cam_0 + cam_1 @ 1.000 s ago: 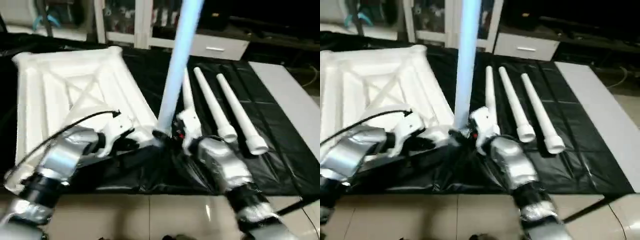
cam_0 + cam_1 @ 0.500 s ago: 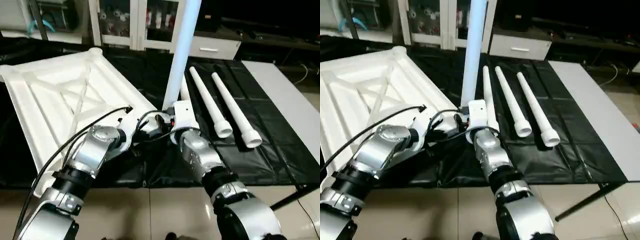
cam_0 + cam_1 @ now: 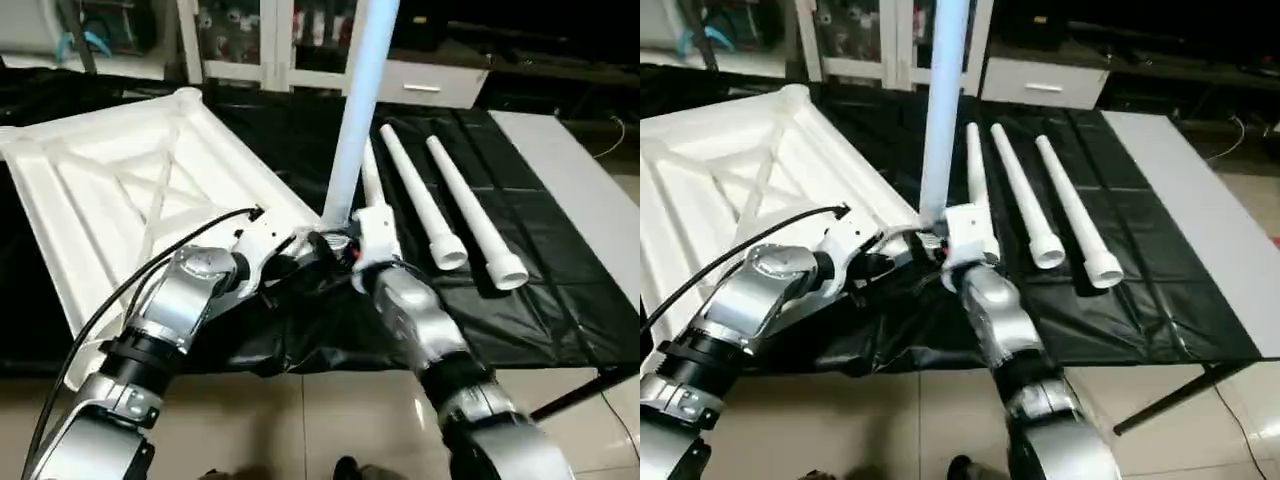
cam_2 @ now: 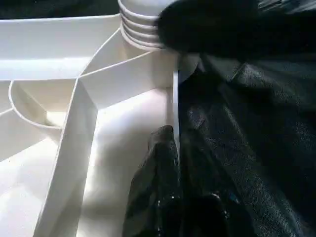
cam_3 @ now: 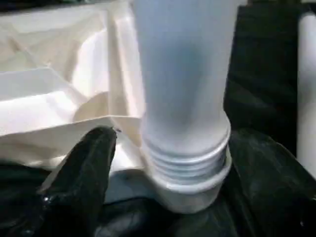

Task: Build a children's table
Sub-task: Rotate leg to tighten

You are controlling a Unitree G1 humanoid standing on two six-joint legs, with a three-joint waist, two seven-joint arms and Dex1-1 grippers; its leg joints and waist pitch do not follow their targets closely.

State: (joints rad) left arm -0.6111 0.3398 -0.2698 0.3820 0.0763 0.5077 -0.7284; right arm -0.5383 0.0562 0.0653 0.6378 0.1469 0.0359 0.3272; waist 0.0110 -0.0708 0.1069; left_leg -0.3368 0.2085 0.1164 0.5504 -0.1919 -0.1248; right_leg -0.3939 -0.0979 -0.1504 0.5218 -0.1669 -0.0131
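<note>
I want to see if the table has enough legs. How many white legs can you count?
4. One leg stands upright at the near corner of the tabletop. Three lie side by side on the black sheet to its right.

Tabletop [image 3: 120, 190] underside-up at left; 1 leg [image 3: 358, 110] upright at its near-right corner; 3 legs [image 3: 450, 205] flat, right.

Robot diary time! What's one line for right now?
leg: upright at tabletop corner socket | right hand: open around it | left hand: shut, on rim | spare legs: three

Smooth white plastic top [image 3: 120, 190], crinkled glossy black sheet [image 3: 560, 300]
</note>
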